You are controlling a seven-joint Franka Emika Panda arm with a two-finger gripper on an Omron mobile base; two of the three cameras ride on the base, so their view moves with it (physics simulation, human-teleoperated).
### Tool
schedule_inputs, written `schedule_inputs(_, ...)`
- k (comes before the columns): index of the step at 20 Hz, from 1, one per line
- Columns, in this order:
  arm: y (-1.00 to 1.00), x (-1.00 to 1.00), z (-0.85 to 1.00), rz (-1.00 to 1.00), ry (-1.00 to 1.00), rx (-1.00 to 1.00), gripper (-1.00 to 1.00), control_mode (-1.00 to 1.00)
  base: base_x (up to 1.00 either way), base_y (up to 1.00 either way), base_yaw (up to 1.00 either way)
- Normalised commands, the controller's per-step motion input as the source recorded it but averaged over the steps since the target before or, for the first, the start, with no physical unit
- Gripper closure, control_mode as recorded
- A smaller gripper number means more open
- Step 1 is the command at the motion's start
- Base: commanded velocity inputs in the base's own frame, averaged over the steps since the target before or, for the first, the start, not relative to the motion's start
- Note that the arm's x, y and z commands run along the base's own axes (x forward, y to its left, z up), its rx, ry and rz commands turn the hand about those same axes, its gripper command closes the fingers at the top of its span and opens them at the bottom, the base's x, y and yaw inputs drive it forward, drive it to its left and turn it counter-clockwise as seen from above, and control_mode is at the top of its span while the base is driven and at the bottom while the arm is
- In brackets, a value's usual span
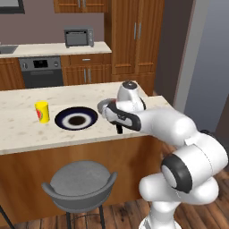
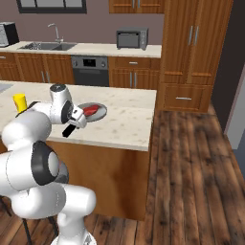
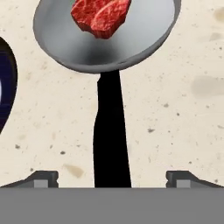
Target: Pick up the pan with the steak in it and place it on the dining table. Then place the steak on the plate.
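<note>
So: left to right on the dining table (image 1: 27, 136): yellow cup (image 1: 42, 111), plate (image 1: 76, 119), then the pan (image 3: 109, 39) just beside the plate, flat on the stone, steak (image 3: 101, 16) in it. Gripper (image 3: 112, 178) stands wide open astride the black handle (image 3: 111, 131), holding nothing. I'd say step one isn't done; lifting the pan is next. That calls for closing on the handle, then raising the pan with the steak in it. Beige speckled top, grey stool (image 1: 80, 183) below, wood cabinets and oven (image 1: 42, 70) behind.
</note>
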Motion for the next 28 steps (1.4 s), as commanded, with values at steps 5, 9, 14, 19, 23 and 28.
schedule_inputs(5, -0.16, -0.19, 0.45, -0.07, -0.10, 0.06, -1.00, -1.00, 0.00, 0.00, 0.00)
schedule_inputs(9, 0.00, 0.56, 0.27, -0.05, -0.02, 0.03, -1.00, -1.00, 0.00, 0.00, 0.00)
schedule_inputs(14, 0.01, 0.84, 0.17, -0.02, 0.00, 0.03, -1.00, -1.00, 0.00, 0.00, 0.00)
schedule_inputs(19, 0.00, 0.81, 0.20, -0.01, 0.05, 0.04, -1.00, -1.00, 0.00, 0.00, 0.00)
schedule_inputs(23, 0.00, 0.74, 0.05, -0.06, 0.08, 0.00, -1.00, -1.00, 0.00, 0.00, 0.00)
schedule_inputs(28, -0.14, 0.39, -0.08, -0.05, 0.13, -0.06, -1.00, -1.00, 0.00, 0.00, 0.00)
